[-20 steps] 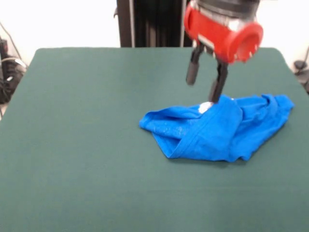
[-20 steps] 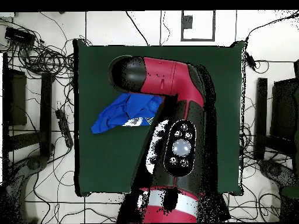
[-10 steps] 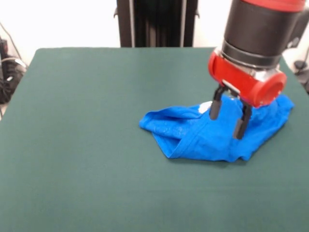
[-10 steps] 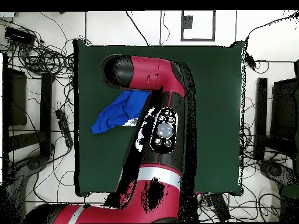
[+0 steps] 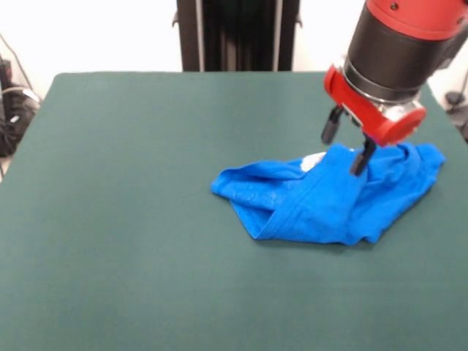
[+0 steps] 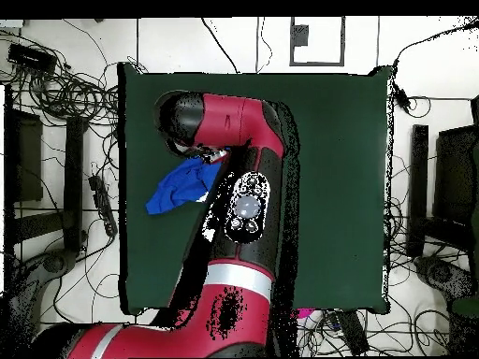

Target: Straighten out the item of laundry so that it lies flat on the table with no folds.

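Since half a second earlier, the gripper [image 5: 345,150] has been lowered and drawn back towards the far side of the shirt, so that its fingers are now seen spread apart: one hangs clear above the cloth, and the tip of the other is seen against a raised fold at the shirt's far edge. Nothing is seen pinched between them. The crumpled blue T-shirt [image 5: 325,196] is unchanged, bunched in folds on the right part of the green table [image 5: 131,219] in the front view, with a scrap of white print showing at its far edge. In the overhead view, much of the T-shirt [image 6: 178,187] is hidden by the red and black arm [image 6: 245,201]; tangled cables [image 6: 65,93] are seen on the floor beside the table [image 6: 337,168].
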